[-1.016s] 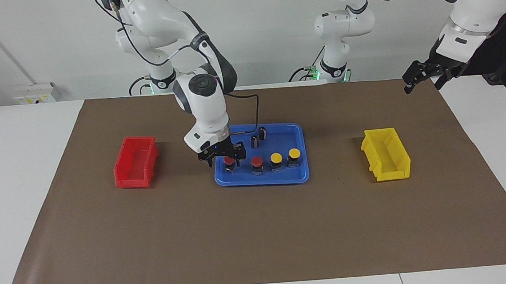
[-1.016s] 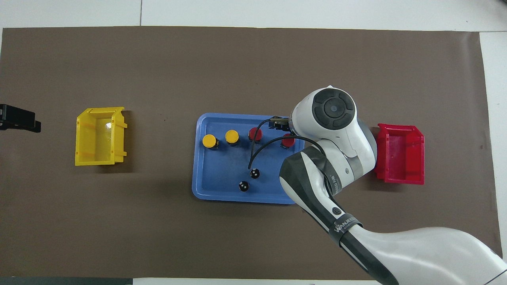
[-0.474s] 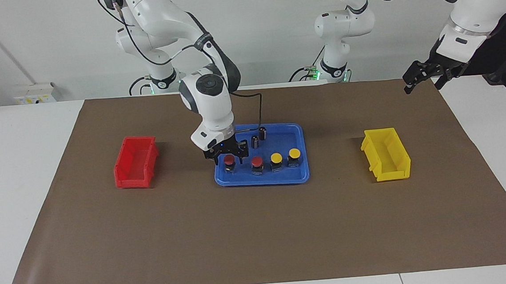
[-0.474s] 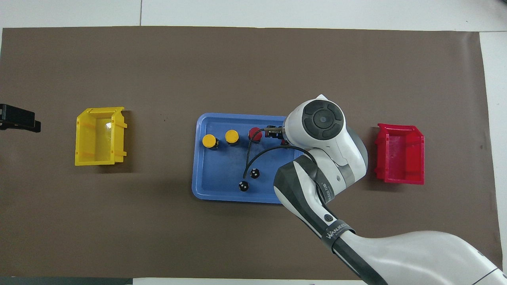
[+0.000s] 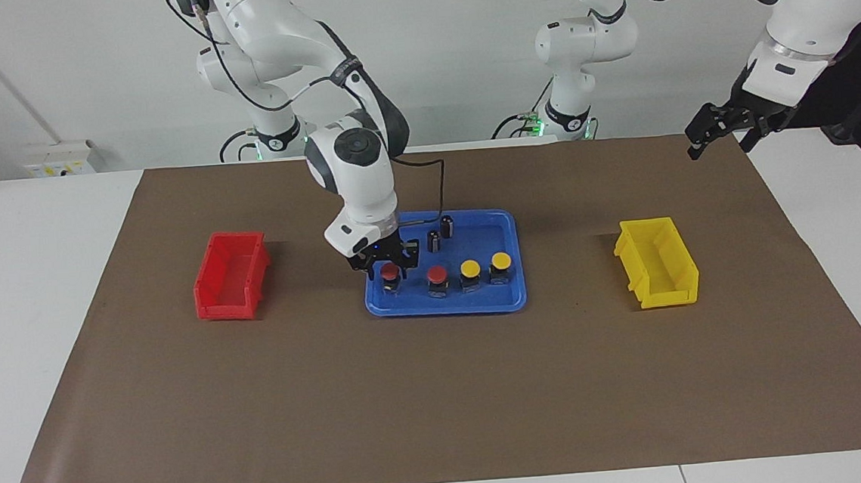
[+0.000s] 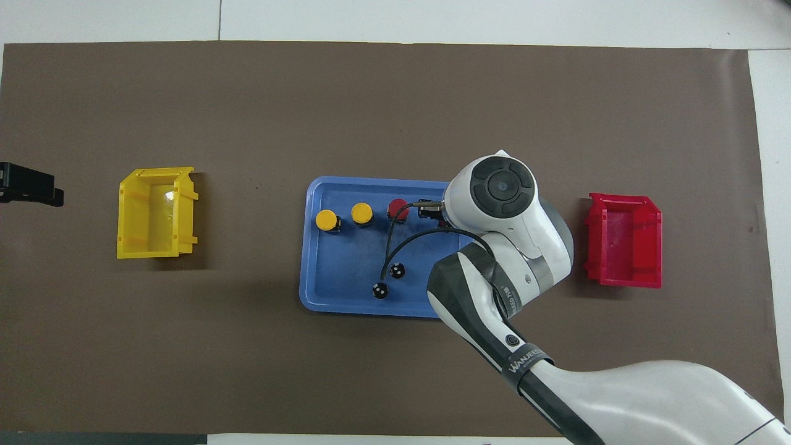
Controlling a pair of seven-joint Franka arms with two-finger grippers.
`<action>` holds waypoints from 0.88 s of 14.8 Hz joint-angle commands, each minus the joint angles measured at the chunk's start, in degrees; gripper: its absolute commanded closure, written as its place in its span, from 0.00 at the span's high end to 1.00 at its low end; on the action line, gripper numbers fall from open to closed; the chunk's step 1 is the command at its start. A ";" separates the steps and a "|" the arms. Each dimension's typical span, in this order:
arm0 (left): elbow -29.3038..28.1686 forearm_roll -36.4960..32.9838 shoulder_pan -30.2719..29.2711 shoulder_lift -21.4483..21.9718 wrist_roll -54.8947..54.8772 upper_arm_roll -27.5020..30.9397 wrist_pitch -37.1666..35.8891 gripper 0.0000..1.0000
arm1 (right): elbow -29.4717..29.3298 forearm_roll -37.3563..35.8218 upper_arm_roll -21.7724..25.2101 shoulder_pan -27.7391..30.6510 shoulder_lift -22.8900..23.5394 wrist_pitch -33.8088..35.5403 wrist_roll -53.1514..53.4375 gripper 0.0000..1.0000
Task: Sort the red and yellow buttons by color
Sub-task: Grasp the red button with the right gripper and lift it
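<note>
Facing view first: shows a white worktop (image 5: 37,246) under a brown mat (image 5: 441,392), with a blue tray (image 5: 514,296) at mid-mat. Places an empty red bin (image 5: 230,282) toward the right arm's end and an empty yellow bin (image 5: 660,267) toward the left arm's end. Finds the left claw (image 5: 718,129) waiting wide open and empty, over the mat's edge. Finds the right claw (image 5: 389,263) down in the tray, straddling the end red button (image 5: 389,272); cannot tell whether gripped yet. Leaves the second red button (image 5: 436,274) and two yellow buttons (image 5: 469,268) beside it in one row, two dark cylinders (image 5: 433,240) nearer the robots. Looks like the first pick, nothing sorted yet; calls next for a firm squeeze, a straight lift and a carry to the red bin.
</note>
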State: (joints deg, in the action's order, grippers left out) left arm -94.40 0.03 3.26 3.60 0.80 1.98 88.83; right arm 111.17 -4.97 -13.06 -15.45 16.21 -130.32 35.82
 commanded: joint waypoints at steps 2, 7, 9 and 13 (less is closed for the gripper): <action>-1.23 0.67 -0.45 1.24 -0.53 -0.23 -0.50 1.00 | 1.06 -0.66 -0.38 0.24 -1.09 0.50 0.56 0.46; -1.23 0.67 0.17 1.24 -0.53 -0.23 -0.24 1.00 | -3.92 -0.57 -0.38 0.59 -0.66 6.36 0.21 0.21; -1.23 0.67 0.34 1.24 -0.27 -0.23 -0.33 1.00 | -10.33 -0.39 -0.30 1.99 -1.18 14.35 -2.84 0.21; -1.23 0.67 0.25 1.24 -0.18 -0.23 -0.58 1.00 | -13.45 0.13 -0.21 11.46 -7.67 25.36 -14.07 0.21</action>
State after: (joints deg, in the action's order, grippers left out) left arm -94.40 0.03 3.37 3.60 0.80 1.64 88.83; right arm 96.78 -5.01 -12.71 -9.61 12.34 -107.90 28.64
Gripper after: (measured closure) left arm 0.000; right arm 0.581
